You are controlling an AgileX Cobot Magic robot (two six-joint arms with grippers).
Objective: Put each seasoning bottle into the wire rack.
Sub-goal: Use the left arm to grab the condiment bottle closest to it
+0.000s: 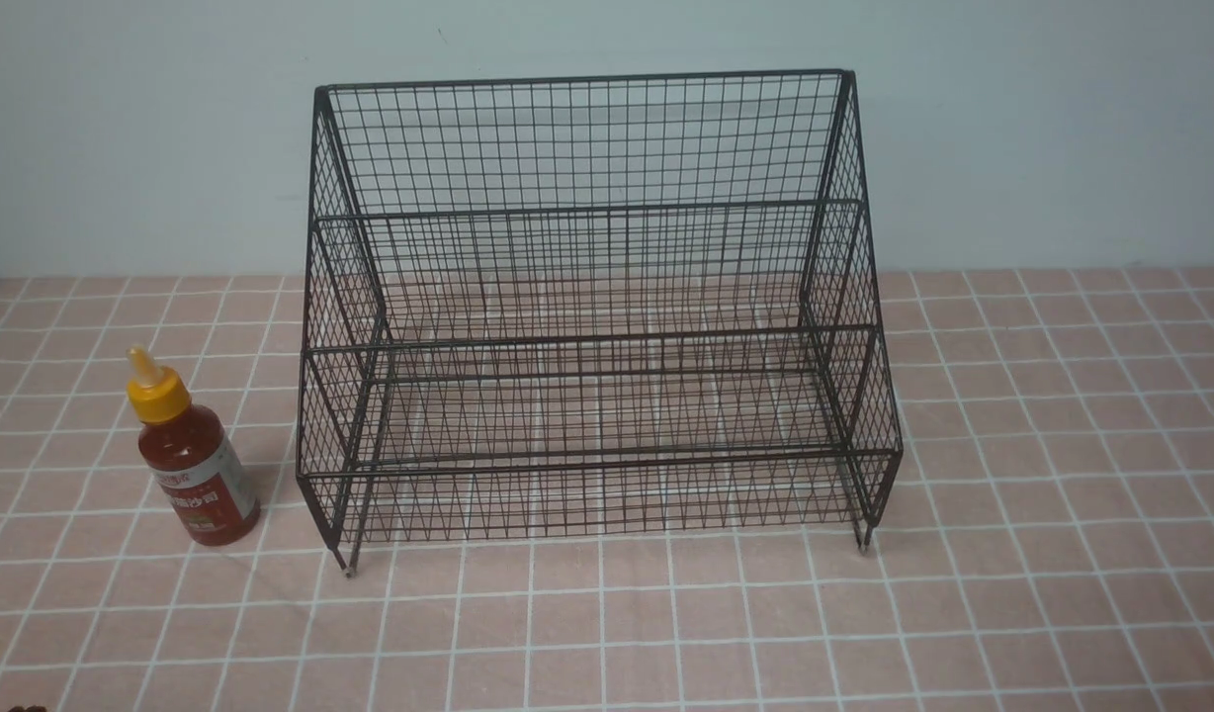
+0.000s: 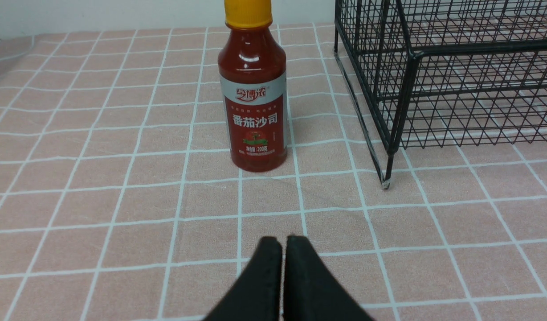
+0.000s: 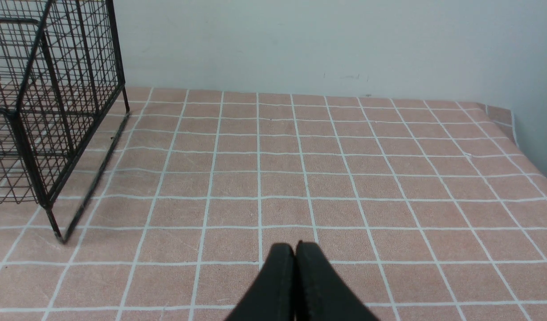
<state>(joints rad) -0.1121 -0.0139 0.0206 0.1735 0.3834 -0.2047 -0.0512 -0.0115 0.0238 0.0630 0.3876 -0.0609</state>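
left gripper (image 2: pixel 282 241): seen only in the left wrist view; the two black fingers are pressed together tip to tip, and nothing is held between them.
left gripper position: held above the tablecloth (image 1: pixel 1012 593), pointed toward the seasoning bottle (image 2: pixel 255 102), which stands ahead of the tips and well apart from them.
right gripper (image 3: pixel 295 246): seen only in the right wrist view; the fingers are likewise closed against each other and nothing is gripped.
right gripper position: held over bare tablecloth to the right of the wire rack (image 3: pixel 28 158), well apart from its near right leg.
seasoning bottle location: stood upright on the tablecloth at the left of the scene, outside the wire rack, just beside its near left corner and not touching it.
seasoning bottle look: clear body filled with red sauce, topped by a yellow cap (image 1: pixel 158 396) and a pale pointed nozzle (image 1: pixel 143 364); a white-and-red label band (image 2: pixel 255 120) with Chinese print is turned toward the left wrist camera.
wire rack location: set in the middle of the table on short legs, with its tall back toward the far wall (image 1: pixel 1062 148).
wire rack build: black wire mesh, with stepped tiers rising toward the back and slanted sides.
tablecloth: pink squares divided by white lines, spread over the whole table; its far right corner is seen folded down in the right wrist view.
wall: plain and pale, directly behind the table.
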